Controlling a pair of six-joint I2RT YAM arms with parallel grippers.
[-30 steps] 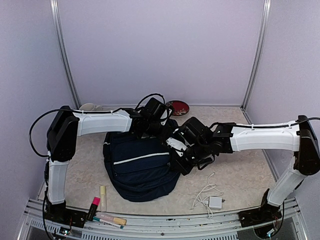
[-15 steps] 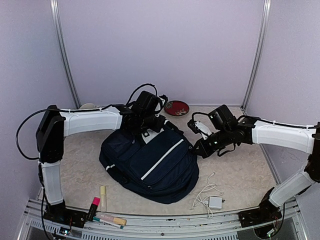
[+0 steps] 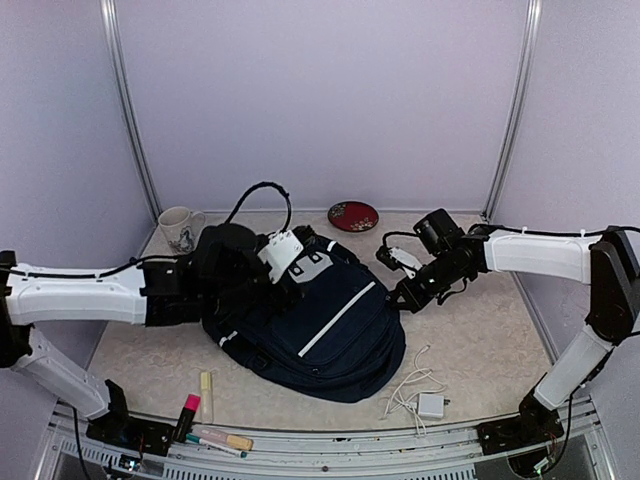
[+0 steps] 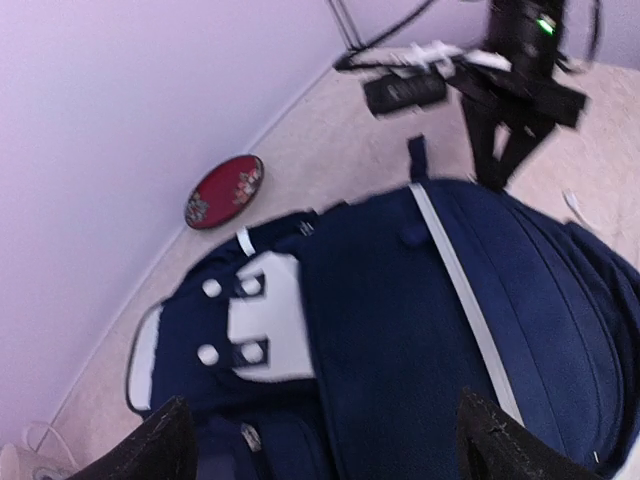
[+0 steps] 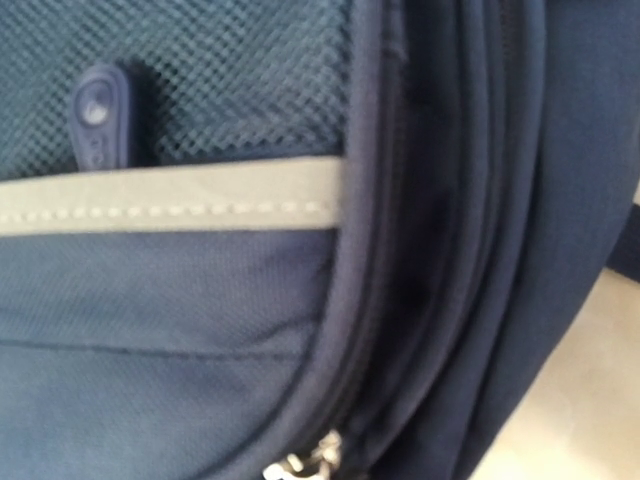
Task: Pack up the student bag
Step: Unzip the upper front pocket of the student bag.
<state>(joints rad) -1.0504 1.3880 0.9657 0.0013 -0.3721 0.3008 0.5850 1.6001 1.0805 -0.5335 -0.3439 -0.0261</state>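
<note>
The left gripper [image 4: 325, 447] has just let go. A second ago it was closed at the top of the bag; now its two fingertips stand wide apart with nothing between them, looking down on the bag's white patch [image 4: 265, 325]. The arm has also swung up and back toward 9 o'clock.

The right gripper [image 3: 402, 291] is closed. It has come off the top of the bag and now sits at the bag's edge at about 3 o'clock. Its own camera is pressed so close to the zip [image 5: 300, 462] and grey stripe [image 5: 170, 205] that its fingers are out of sight. I cannot tell whether it pinches cloth, a zip pull or nothing.

The bag [image 3: 330, 330] has been turned and dragged in that second. It lies flat in the middle of the table, slanted, with its patched top toward 11 o'clock and its rounded bottom toward 5 o'clock.

That reads as the end of a positioning step: the bag is laid out and freed on the left side. The zips look shut, so opening a compartment is probably next.

Nothing seems packed yet. The pens [image 3: 205, 400] wait at 7 o'clock and the charger [image 3: 430, 404] with its cable at 5 o'clock. The mug [image 3: 180, 228] is at 10 o'clock and the red dish [image 3: 354, 215] at 12 o'clock.
</note>
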